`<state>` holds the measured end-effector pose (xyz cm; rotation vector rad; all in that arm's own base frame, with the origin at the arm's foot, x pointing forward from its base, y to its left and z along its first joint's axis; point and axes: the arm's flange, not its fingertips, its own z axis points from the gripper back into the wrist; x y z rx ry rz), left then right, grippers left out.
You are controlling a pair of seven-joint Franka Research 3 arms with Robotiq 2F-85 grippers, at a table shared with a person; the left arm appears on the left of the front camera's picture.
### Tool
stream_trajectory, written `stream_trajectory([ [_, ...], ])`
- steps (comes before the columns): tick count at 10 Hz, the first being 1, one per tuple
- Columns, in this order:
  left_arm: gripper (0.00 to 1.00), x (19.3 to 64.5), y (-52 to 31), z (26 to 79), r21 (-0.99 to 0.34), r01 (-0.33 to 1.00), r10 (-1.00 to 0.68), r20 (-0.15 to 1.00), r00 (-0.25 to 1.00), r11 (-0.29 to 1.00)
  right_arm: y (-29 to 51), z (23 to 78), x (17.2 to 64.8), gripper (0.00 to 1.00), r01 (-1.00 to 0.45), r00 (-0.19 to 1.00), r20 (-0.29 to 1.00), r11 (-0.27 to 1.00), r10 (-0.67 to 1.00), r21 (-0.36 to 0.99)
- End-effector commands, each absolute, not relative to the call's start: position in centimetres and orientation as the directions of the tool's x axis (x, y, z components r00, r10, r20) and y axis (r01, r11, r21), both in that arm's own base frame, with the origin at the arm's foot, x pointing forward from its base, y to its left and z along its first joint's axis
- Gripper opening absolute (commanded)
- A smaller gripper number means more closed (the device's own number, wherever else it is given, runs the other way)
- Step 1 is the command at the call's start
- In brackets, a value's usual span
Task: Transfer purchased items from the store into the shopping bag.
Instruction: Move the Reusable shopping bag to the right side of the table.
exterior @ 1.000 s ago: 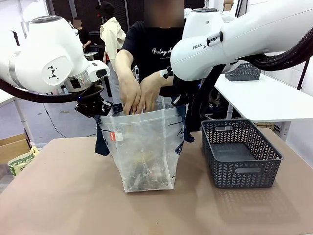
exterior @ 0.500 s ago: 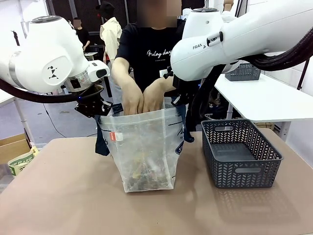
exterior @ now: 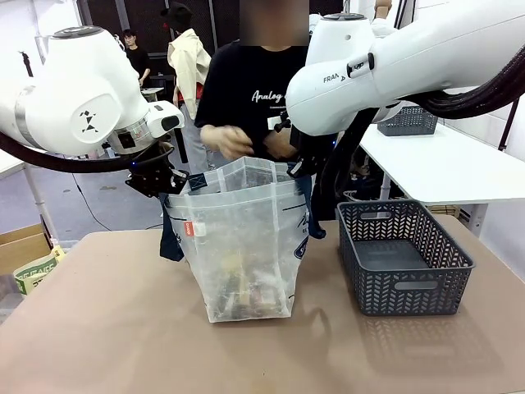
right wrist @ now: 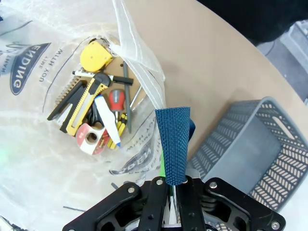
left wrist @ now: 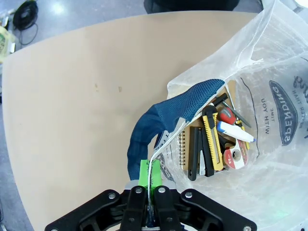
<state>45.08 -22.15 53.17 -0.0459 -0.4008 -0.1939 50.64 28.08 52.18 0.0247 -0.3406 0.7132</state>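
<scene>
Holding the shopping bag (exterior: 242, 238) upright mid-bench (exterior: 98, 345): left jaws clamped on its left rim beside the navy strap (left wrist: 159, 120), right jaws clamped on the right rim. Mouth opens upward between them, and the purchased items (left wrist: 211, 144) lie at the bottom. Person's hands (exterior: 228, 141) hover just above the far rim, so any next drop likely goes straight down.

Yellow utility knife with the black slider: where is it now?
In the left wrist view, the yellow utility knife lies at the bottom of the translucent plastic shopping bag, between a brown spiral notebook and a white marker.
</scene>
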Motion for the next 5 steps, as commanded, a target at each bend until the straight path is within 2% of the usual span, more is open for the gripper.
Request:
stream_trajectory([
  [1,0.0,44.74,-21.93,53.35,-0.009,0.178,-0.161,0.392,0.906,0.984,27.97,52.19,50.66,0.0,-0.641,0.708,0.313,0.762,0.633,-0.092],
  [5,0.0,44.74,-21.93,53.35,-0.009,0.178,-0.161,0.392,0.906,0.984,27.97,52.19,50.66,0.0,-0.641,0.708,0.313,0.762,0.633,-0.092],
])
